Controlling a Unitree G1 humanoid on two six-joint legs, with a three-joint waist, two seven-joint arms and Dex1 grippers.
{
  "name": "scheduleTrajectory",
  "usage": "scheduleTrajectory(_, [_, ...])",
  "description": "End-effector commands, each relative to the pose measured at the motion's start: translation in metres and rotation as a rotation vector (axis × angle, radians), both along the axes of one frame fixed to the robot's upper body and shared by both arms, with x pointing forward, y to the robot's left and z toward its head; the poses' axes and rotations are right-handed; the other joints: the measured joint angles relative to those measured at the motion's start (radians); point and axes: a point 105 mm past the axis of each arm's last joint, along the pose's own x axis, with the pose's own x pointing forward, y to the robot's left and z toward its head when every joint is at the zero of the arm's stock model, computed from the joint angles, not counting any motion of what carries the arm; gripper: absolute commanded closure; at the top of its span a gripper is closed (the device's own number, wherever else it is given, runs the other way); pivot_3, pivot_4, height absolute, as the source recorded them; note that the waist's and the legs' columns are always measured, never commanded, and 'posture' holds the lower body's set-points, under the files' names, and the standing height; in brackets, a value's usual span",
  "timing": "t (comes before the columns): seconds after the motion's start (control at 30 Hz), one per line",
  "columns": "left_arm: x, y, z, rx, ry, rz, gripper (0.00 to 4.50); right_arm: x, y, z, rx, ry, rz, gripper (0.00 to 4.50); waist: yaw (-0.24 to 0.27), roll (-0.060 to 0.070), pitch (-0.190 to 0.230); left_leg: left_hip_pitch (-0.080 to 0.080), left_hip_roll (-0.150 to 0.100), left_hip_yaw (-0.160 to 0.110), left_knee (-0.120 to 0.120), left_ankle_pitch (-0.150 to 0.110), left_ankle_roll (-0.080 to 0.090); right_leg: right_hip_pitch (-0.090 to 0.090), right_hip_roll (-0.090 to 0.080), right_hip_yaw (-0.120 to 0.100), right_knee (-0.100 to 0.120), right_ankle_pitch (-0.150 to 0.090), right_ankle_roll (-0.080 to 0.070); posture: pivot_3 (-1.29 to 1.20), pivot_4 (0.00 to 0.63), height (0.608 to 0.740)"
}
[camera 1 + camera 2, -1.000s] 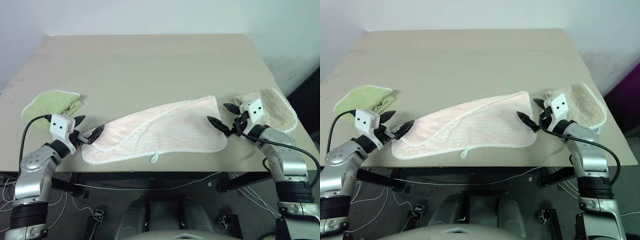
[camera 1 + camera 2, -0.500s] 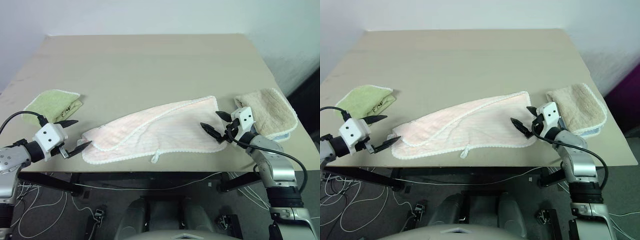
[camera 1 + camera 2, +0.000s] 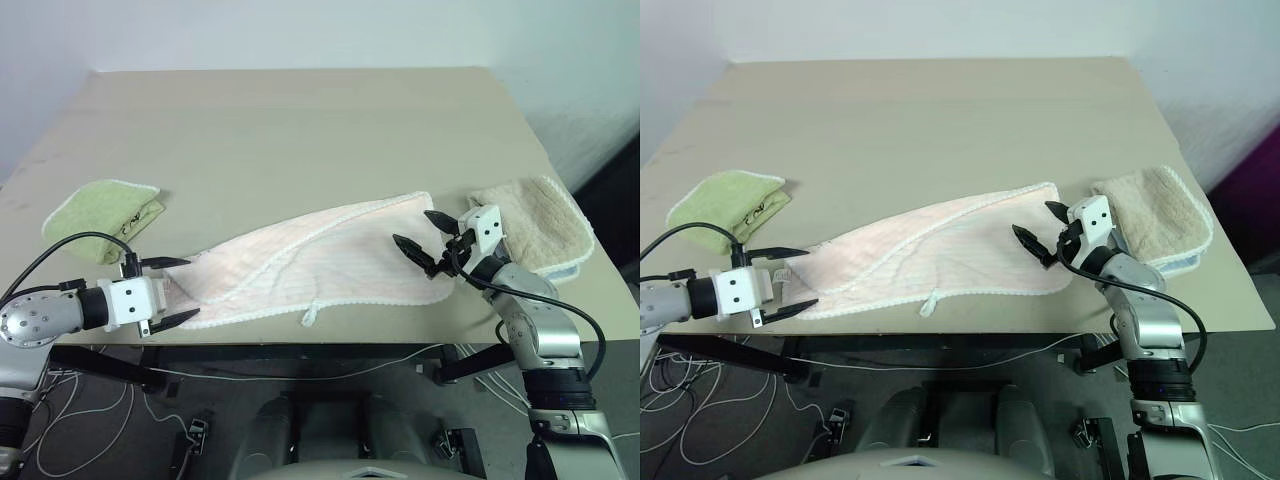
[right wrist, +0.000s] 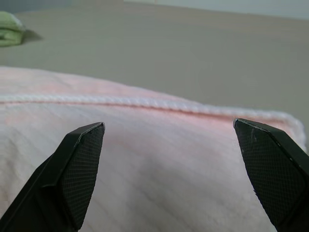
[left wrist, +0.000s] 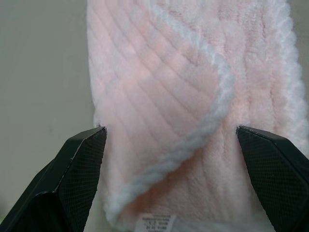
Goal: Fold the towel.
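Note:
The pale pink towel [image 3: 320,265] with its white scalloped edge lies loosely folded over, slanting along the table's front edge. Its small loop tag [image 3: 312,315] pokes out at the front. My left gripper [image 3: 193,288] is open at the towel's left end, one finger on each side of it. In the left wrist view the towel's end [image 5: 159,87] lies between the fingers [image 5: 82,159] without being pinched. My right gripper [image 3: 410,227] hovers open over the towel's right end. From the right wrist, the pink surface [image 4: 145,169] spreads below the open fingers [image 4: 79,164].
A folded green towel [image 3: 105,205] lies at the table's left, behind my left arm. A beige towel [image 3: 535,220] lies at the right edge, just beside my right gripper. The tan table [image 3: 300,130] stretches far back behind the towel.
My left gripper drew back off the towel's left end, rolled over and now faces that end from the left, low by the table edge. My right gripper shifted left over the towel's right end.

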Motion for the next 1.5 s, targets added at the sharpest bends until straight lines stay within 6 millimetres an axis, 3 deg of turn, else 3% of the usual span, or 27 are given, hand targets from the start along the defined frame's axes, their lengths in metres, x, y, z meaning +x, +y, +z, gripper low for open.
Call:
scheduleTrajectory(0.03, [0.006,-0.011,0.005,0.000,-0.073,-0.027,0.00,-0.001,-0.001,0.026,0.023,-0.089,-0.005,0.01,-0.001,0.000,0.000,0.000,0.000,0.000,0.000,0.000,0.000,0.000,0.000,0.000,0.000,0.000,0.000,0.00,0.150,0.740])
scheduleTrajectory(0.33, [0.013,-0.024,0.001,-0.020,-0.095,-0.041,0.00,-0.001,-0.004,0.029,0.023,-0.099,-0.026,0.01,-0.001,0.000,0.000,0.000,0.000,0.000,0.001,0.000,0.000,0.000,0.002,0.000,0.001,0.000,0.000,0.00,0.150,0.740])
scheduleTrajectory(0.53, [0.020,-0.014,0.002,0.026,-0.140,-0.007,0.00,-0.001,-0.006,0.031,0.019,-0.105,-0.031,0.01,-0.001,0.000,0.000,0.000,0.000,0.000,0.001,0.000,0.000,0.000,0.002,0.000,0.001,0.000,0.000,0.00,0.150,0.740])
scheduleTrajectory(0.63, [0.021,-0.011,0.005,0.023,-0.168,0.000,0.59,0.000,-0.006,0.032,0.017,-0.105,-0.031,0.00,-0.002,0.000,0.000,0.000,0.000,0.000,0.001,0.000,0.000,0.000,0.002,0.000,0.001,0.000,0.000,0.00,0.150,0.740])
scheduleTrajectory(1.0, [0.014,-0.014,0.005,-0.093,-0.117,0.014,4.36,0.002,-0.006,0.035,-0.011,-0.112,-0.025,0.00,-0.002,0.000,0.000,0.000,0.000,0.000,0.001,0.000,0.000,0.000,0.002,0.000,0.001,0.000,0.000,0.00,0.150,0.740])
scheduleTrajectory(1.07, [0.017,-0.010,0.008,-0.195,-0.085,0.081,4.43,0.005,-0.005,0.034,-0.072,-0.120,-0.013,0.00,-0.001,0.000,0.000,0.000,0.000,0.000,0.001,0.000,0.000,0.000,0.002,0.000,0.001,0.000,0.000,0.00,0.150,0.740])
scheduleTrajectory(1.27, [0.022,-0.003,0.014,-0.377,-0.038,0.218,4.43,0.026,-0.011,0.033,-0.495,-0.247,0.019,0.00,-0.004,0.000,0.000,0.000,0.000,0.000,0.002,0.000,0.000,0.000,0.003,0.000,0.001,0.000,0.000,0.00,0.150,0.740])
scheduleTrajectory(1.5, [0.018,0.005,0.017,-0.435,-0.018,0.273,4.43,0.064,-0.024,0.035,-0.699,-0.286,0.001,0.00,-0.007,0.000,0.000,0.000,0.000,0.001,0.001,0.000,0.000,-0.001,0.003,0.000,0.002,0.000,0.000,0.00,0.150,0.740])
